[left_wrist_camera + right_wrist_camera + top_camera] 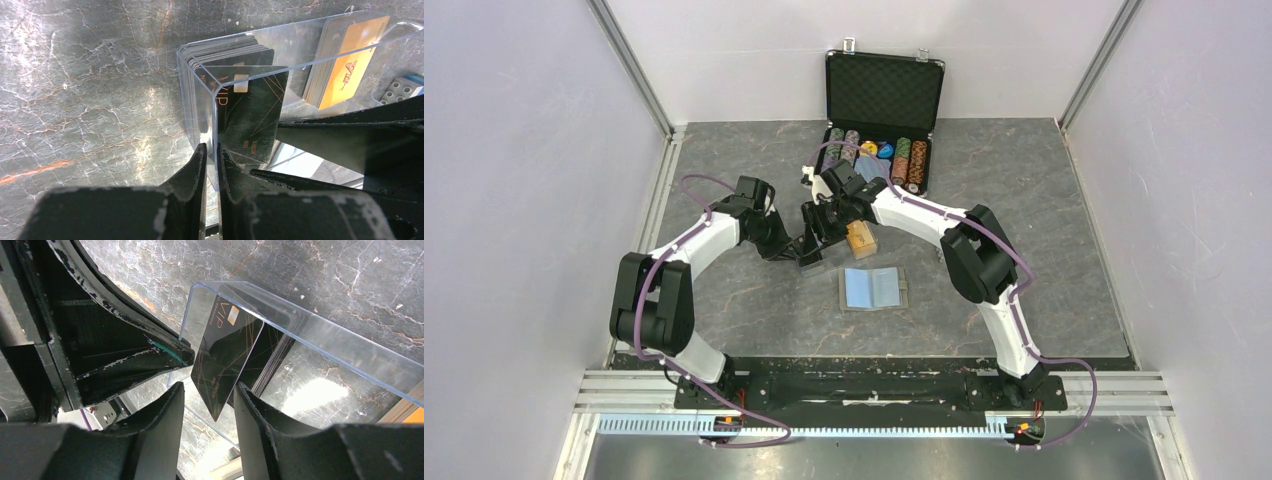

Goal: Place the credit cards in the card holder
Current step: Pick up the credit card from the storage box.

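1. Left gripper (pixel 211 150): jaws pressed together on a wall of the clear box (pixel 300 37), near its corner, pinning it.
2. Right gripper (pixel 209 390): jaws spread, straddling the lower end of one black card (pixel 225 350) that leans tilted inside the box. There's a gap on one side; I can't tell if the other pad touches the card's edge.
3. Key relation: the card's long axis runs from between the right jaws up into the box, towards the black stack (pixel 225 52). The right arm is the one on it, so closing is probably all the grab needs.
4. Orange cards (pixel 345 60) stand at the box's other end, beyond the black stack.
5. Card holder (pixel 874 288) lies open, blue lining up, near the box on the robot's side, not touching it. No card visible in it.
6. In the way: the box wall and the left fingers crowd the card. The poker chip case (pixel 884 120) is well beyond the box, not a factor.
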Controlling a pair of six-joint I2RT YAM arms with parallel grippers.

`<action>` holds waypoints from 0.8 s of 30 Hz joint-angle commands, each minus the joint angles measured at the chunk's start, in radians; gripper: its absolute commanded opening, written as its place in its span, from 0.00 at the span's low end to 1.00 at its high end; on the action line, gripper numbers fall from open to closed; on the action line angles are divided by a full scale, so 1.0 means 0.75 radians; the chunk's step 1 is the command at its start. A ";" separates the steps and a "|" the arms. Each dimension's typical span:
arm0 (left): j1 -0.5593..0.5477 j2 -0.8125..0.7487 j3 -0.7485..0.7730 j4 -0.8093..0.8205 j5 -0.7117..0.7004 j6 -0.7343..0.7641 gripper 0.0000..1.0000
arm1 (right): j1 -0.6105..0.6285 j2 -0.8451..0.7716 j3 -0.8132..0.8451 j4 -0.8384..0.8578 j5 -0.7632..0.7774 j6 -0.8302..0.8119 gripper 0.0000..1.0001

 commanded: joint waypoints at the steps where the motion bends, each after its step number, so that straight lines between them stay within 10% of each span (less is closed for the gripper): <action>1: -0.038 0.023 -0.029 0.005 0.008 0.039 0.07 | 0.007 -0.038 0.001 0.028 0.023 -0.025 0.41; 9: -0.038 0.015 -0.025 -0.004 0.002 0.046 0.07 | 0.005 -0.027 -0.010 0.094 -0.065 0.023 0.02; 19: -0.038 0.021 -0.004 -0.024 -0.002 0.059 0.07 | 0.005 0.006 -0.047 0.129 -0.106 0.046 0.23; 24: -0.038 0.008 0.015 -0.054 -0.042 0.075 0.07 | 0.003 -0.011 -0.022 0.128 -0.112 0.054 0.00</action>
